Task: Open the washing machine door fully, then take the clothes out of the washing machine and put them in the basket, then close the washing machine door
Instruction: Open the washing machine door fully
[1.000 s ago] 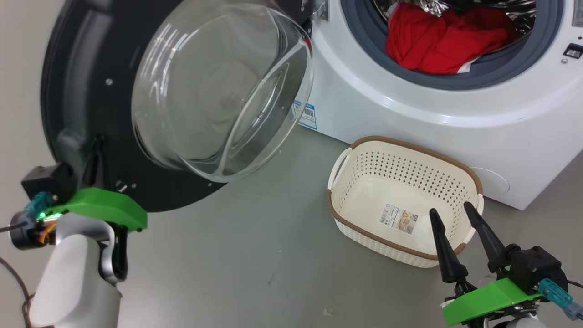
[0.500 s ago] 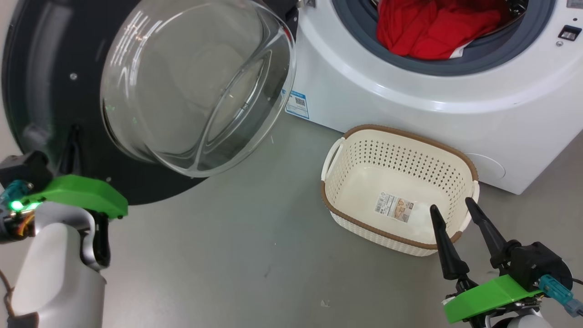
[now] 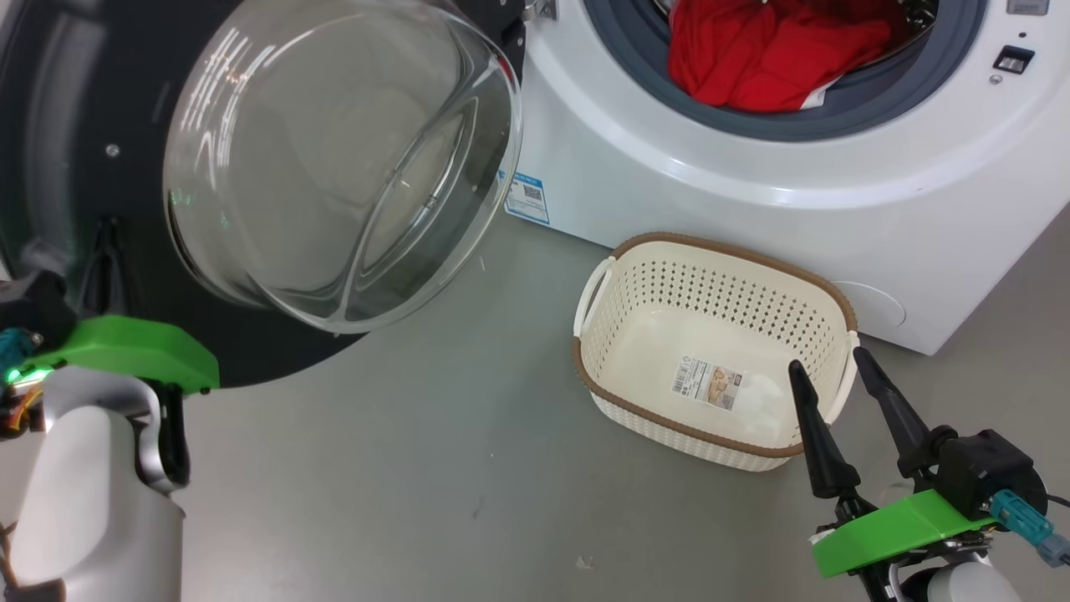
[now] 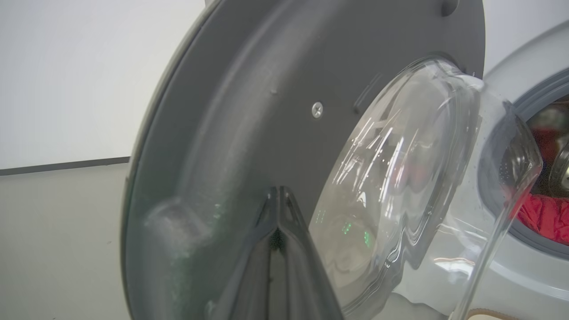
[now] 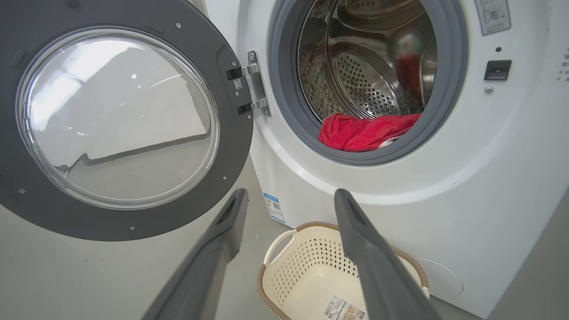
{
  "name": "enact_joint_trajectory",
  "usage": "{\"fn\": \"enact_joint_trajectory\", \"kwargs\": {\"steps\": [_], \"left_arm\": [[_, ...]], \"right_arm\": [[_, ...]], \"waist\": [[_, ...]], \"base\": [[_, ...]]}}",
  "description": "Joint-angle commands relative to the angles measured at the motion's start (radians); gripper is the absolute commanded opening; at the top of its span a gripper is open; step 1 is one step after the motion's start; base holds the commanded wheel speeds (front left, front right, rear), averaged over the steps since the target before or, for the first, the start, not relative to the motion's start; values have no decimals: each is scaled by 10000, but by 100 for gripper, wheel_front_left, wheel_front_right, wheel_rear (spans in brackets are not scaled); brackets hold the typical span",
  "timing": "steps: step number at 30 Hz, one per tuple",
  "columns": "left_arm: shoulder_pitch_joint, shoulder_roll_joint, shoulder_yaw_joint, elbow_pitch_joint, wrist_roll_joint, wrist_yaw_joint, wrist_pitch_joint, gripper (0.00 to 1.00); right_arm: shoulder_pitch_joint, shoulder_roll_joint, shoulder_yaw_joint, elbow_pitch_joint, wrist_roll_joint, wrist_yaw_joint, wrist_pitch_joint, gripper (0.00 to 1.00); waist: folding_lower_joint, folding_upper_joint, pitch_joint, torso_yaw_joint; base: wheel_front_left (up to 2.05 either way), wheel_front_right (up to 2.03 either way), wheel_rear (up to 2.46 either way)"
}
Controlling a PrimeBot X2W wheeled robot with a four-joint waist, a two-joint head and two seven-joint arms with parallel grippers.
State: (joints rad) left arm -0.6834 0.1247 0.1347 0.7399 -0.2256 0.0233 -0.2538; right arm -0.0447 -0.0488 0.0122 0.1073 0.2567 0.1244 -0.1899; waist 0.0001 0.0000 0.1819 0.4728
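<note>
The washing machine door [image 3: 334, 159] hangs open to the left of the washing machine [image 3: 752, 201]. Red clothes [image 3: 752, 58] lie in its drum, and the basket [image 3: 710, 244] sits on the floor [image 3: 418, 460] in front. The left gripper [image 4: 278, 191], fingers together, touches the door. The right gripper [image 3: 825, 358], fingers apart, hovers by the basket.

Glossy glass door [image 3: 334, 159], perforated plastic basket [image 3: 719, 293]

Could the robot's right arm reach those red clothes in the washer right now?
Probably yes: the door stands wide, the clothes lie at the front of the drum, and the right gripper is open. The low basket stands between, but the arm could pass over it.
</note>
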Motion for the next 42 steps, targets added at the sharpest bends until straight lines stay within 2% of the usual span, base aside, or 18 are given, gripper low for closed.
{"fn": "enact_joint_trajectory", "kwargs": {"steps": [1, 8, 14, 17, 18, 19, 21, 29, 42], "left_arm": [[119, 439, 360, -335, 140, 71, -80, 0], [877, 55, 405, -1844, 298, -215, -80, 0], [1619, -324, -181, -3395, 326, -848, -80, 0], [1961, -450, -627, -4030, 371, -986, -78, 0], [2075, -492, -804, -4263, 376, -1019, -64, 11], [2181, -531, -948, -4491, 336, -1049, -47, 28], [2367, -592, -1184, -4917, 217, -1088, -25, 100], [2979, -671, -1757, -5711, -201, -1197, 81, 100], [4110, -334, -2058, -5744, -478, -1385, -18, 100]], "right_arm": [[-239, -14, 275, -187, 97, 63, -127, 100], [-288, -14, 189, 128, 332, 63, -382, 100], [-359, -14, -108, 423, 260, 63, -549, 100], [-455, -14, -393, 538, 146, 63, -613, 100], [-488, -14, -488, 564, 99, 63, -632, 100], [-518, -14, -592, 568, -33, 63, -649, 100], [-553, -14, -769, 533, -254, 63, -675, 100], [-557, -14, -1148, 360, -519, 63, -711, 100], [-253, -14, -1205, -202, -483, 63, -717, 100]], "waist": [[0, 0, -73, -14], [0, 0, -353, -146], [0, 0, -652, -430], [0, 0, -784, -664], [0, 0, -825, -756], [0, 0, -857, -851], [0, 0, -910, -1049], [0, 0, -951, -1932], [0, 0, -999, -3891]], "base": [[0, 0, 0], [0, 0, 0], [0, 0, 0], [0, 0, 0], [0, 0, 0], [0, 0, 0], [0, 0, 0], [0, 0, 0], [0, 0, 0]]}}
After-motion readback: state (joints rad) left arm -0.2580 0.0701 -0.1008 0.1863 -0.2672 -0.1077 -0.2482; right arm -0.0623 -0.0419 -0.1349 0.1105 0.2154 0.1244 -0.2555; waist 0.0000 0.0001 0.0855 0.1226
